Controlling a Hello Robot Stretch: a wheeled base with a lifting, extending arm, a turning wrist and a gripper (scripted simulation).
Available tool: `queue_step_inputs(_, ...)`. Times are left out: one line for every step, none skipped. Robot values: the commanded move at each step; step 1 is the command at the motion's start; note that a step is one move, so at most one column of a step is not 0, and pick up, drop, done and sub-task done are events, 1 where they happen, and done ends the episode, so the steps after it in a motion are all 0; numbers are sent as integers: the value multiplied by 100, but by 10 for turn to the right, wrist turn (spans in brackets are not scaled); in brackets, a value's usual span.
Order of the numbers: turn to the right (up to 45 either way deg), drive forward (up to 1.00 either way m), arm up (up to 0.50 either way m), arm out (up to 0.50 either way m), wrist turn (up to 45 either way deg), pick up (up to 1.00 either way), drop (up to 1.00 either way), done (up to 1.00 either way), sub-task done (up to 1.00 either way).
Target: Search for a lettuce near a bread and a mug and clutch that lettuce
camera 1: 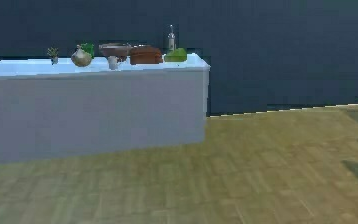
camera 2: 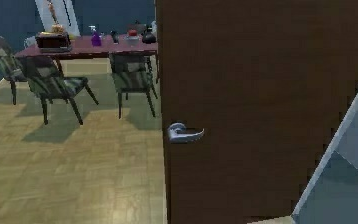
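Bread (camera 1: 145, 57) on counter (camera 1: 97, 110) (green blob (camera 1: 176, 56) beside).

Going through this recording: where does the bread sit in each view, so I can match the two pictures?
Forward view: the brown bread lies on top of the white counter, left of centre and near the top of the picture.
Arm side view: here I see a dark door, with a dining table and chairs at the upper left.
Shared landmark: the wooden plank floor runs through both.
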Motion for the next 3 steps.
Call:
queue_step_inputs(0,100,0,0,0,0,0,0,0)
queue_step_inputs(60,0,0,0,0,0,0,0,0)
queue_step_inputs(0,35,0,0,0,0,0,0,0)
